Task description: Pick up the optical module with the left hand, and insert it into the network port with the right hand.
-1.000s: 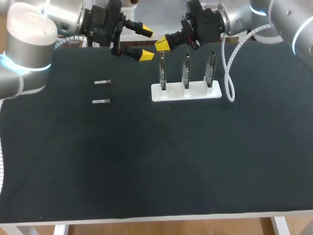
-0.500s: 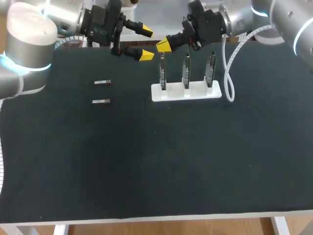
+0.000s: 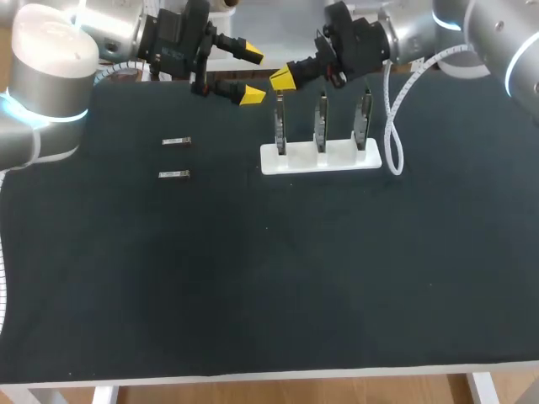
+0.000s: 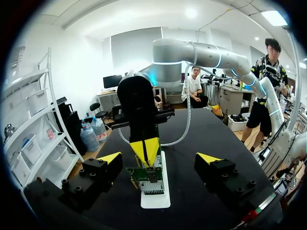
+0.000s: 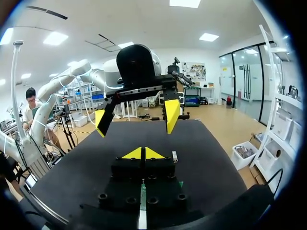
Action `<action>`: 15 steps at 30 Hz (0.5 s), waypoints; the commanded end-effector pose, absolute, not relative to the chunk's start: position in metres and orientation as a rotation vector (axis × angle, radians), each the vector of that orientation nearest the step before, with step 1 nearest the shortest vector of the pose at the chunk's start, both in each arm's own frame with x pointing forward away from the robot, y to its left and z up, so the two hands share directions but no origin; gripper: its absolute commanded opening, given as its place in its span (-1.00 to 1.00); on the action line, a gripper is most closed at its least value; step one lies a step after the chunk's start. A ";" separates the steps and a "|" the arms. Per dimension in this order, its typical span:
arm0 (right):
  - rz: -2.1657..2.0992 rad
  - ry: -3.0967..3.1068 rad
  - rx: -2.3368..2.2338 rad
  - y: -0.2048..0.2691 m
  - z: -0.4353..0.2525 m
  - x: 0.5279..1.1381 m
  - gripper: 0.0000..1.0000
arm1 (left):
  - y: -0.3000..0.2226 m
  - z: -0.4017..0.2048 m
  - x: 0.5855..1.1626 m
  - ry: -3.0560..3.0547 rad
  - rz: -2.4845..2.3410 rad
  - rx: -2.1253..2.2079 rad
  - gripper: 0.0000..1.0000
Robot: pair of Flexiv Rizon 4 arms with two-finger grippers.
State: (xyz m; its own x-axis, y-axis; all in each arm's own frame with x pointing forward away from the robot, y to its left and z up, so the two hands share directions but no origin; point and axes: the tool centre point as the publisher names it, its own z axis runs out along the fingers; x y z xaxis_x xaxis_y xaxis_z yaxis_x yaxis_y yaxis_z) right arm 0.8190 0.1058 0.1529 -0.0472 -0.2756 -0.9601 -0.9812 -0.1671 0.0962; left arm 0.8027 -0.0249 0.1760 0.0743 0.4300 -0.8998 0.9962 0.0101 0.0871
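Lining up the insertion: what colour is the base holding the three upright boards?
White; the flat base shows best in head view.

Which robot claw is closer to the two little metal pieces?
Left. The left gripper hangs beyond the optical modules; the right gripper is farther off, by the white stand.

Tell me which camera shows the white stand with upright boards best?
Head view: the white stand shows whole, three boards upright. Left wrist view sees it end-on, boards overlapping. Right wrist view catches a sliver.
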 end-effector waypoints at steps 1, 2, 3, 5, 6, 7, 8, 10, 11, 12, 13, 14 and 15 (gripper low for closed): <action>1.339 1.333 -1.579 0.106 0.153 0.827 -1.00 | -0.025 0.176 0.804 1.473 -0.883 1.545 1.00; 1.338 1.336 -1.580 0.106 0.153 0.828 -1.00 | -0.025 0.176 0.804 1.473 -0.883 1.545 1.00; 1.338 1.337 -1.579 0.105 0.153 0.828 -1.00 | -0.025 0.176 0.804 1.473 -0.883 1.545 1.00; 1.340 1.338 -1.577 0.105 0.151 0.829 -1.00 | -0.025 0.176 0.804 1.473 -0.883 1.545 1.00; 1.341 1.339 -1.576 0.105 0.151 0.829 -1.00 | -0.025 0.176 0.804 1.473 -0.883 1.545 1.00; 1.342 1.340 -1.575 0.104 0.150 0.829 -1.00 | -0.025 0.176 0.804 1.473 -0.883 1.545 1.00; 1.342 1.343 -1.574 0.104 0.149 0.830 -1.00 | -0.025 0.176 0.804 1.473 -0.883 1.545 1.00; 1.344 1.345 -1.569 0.103 0.148 0.831 -1.00 | -0.025 0.176 0.804 1.473 -0.883 1.545 1.00; 1.347 1.348 -1.564 0.102 0.147 0.831 -1.00 | -0.025 0.176 0.804 1.473 -0.883 1.545 1.00; 1.348 1.351 -1.562 0.102 0.146 0.832 -1.00 | -0.025 0.176 0.804 1.473 -0.883 1.545 1.00; 1.352 1.352 -1.560 0.102 0.146 0.832 -1.00 | -0.025 0.176 0.804 1.473 -0.883 1.545 1.00; 1.354 1.353 -1.560 0.102 0.145 0.832 -1.00 | -0.025 0.176 0.804 1.473 -0.883 1.545 1.00; 1.354 1.355 -1.560 0.102 0.144 0.832 -1.00 | -0.025 0.176 0.804 1.473 -0.883 1.545 1.00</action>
State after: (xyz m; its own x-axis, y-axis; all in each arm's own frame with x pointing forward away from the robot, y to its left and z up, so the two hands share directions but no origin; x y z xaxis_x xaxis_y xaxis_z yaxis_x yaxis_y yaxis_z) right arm 0.8230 0.1016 0.1464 -0.0703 -0.2786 -0.9578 -0.9824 -0.1471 0.1149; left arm 0.8027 -0.0249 0.1760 0.0743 0.4300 -0.8998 0.9962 0.0101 0.0871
